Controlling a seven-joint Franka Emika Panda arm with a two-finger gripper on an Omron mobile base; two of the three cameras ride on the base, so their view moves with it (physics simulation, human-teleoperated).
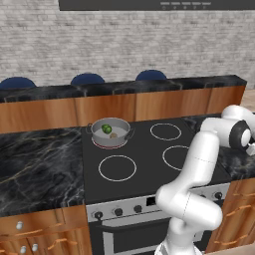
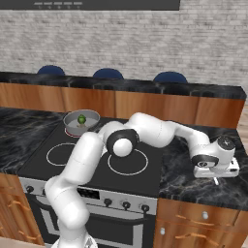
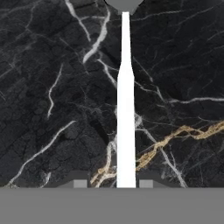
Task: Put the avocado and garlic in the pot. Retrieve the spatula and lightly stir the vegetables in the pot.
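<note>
The grey pot (image 1: 110,142) (image 2: 70,127) stands on the back left burner of the stove. Inside it lie the green avocado (image 1: 106,129) (image 2: 82,119) and the pale garlic (image 1: 114,135), side by side. My gripper (image 2: 215,180) (image 3: 113,183) hangs low over the black counter to the right of the stove, pointing down. In the hand view the spatula (image 3: 126,109) lies flat on the marble, its white handle running up between my fingertips (image 3: 145,183) to the grey head at the top edge. The jaws stand on either side of the handle, with a gap still showing on the left.
The black stovetop (image 1: 149,149) has several ringed burners. Dark marble counter (image 2: 193,184) runs on both sides of it. A raised counter with wooden front (image 1: 124,104) and blue stools stands behind. My own arm stretches across the stove's front right.
</note>
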